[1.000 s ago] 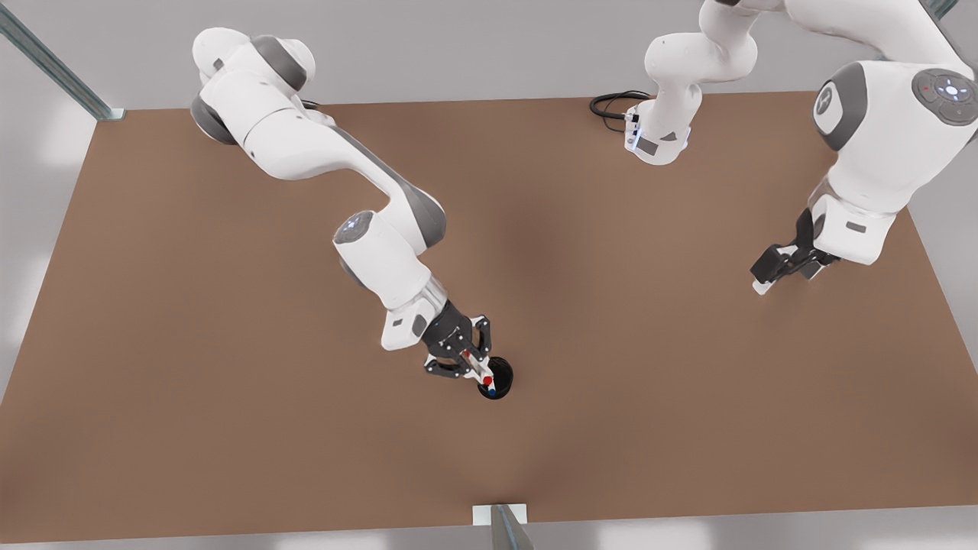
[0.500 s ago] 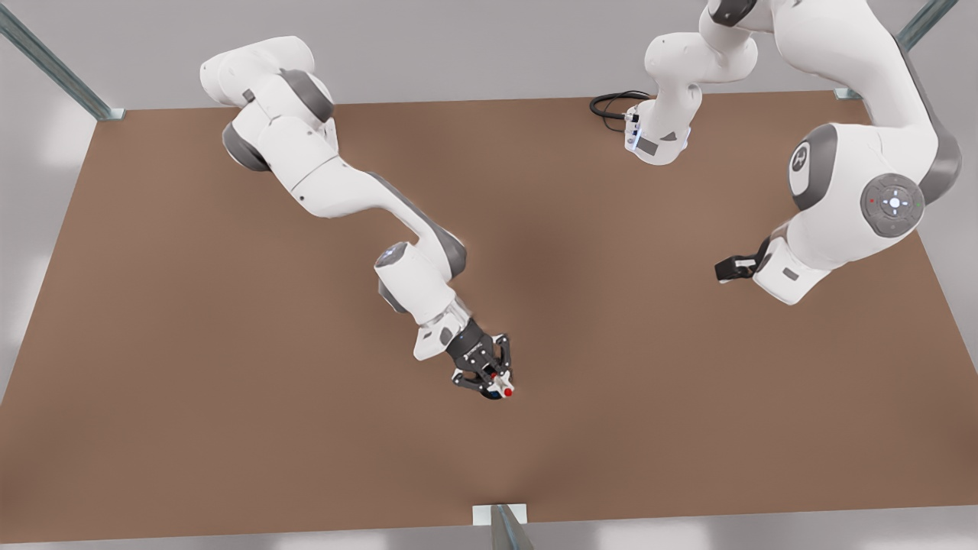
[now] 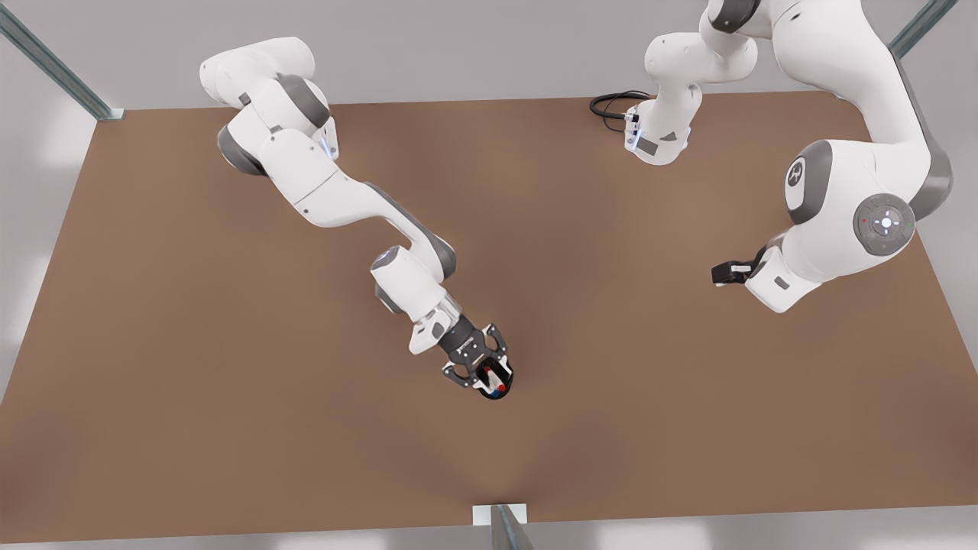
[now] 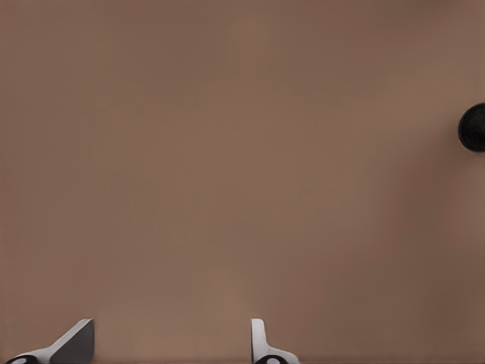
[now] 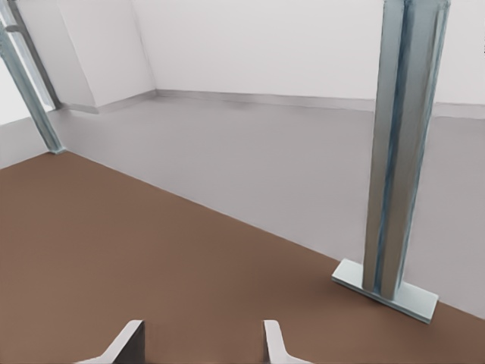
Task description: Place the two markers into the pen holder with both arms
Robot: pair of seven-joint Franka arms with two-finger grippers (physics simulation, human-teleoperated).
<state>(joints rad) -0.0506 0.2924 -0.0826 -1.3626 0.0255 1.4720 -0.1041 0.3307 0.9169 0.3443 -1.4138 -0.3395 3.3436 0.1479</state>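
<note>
The black pen holder (image 3: pixel 506 382) stands near the middle of the brown table (image 3: pixel 229 428). In its mouth I see the red end of one marker (image 3: pixel 490 374) and the blue end of the other marker (image 3: pixel 500 388). My right gripper (image 3: pixel 484 368), on the arm at the front view's left, hangs tilted just over the holder. It is open, with nothing between its fingers (image 5: pixel 129 337). My left gripper (image 3: pixel 723 273) waits far off at the front view's right, open and empty (image 4: pixel 171 337). Its wrist view catches the pen holder (image 4: pixel 474 127) at one edge.
A metal post on a white base plate (image 3: pixel 500 523) stands at the table's near edge, close ahead in the right wrist view (image 5: pixel 398 152). Another post (image 3: pixel 53 65) rises at the back left corner. A black cable (image 3: pixel 611 103) lies by the far arm base.
The right gripper carried the red marker over the holder, then opened; the marker now sits inside beside the blue one. The left arm moved a little toward the front view's middle and turned its wrist.
</note>
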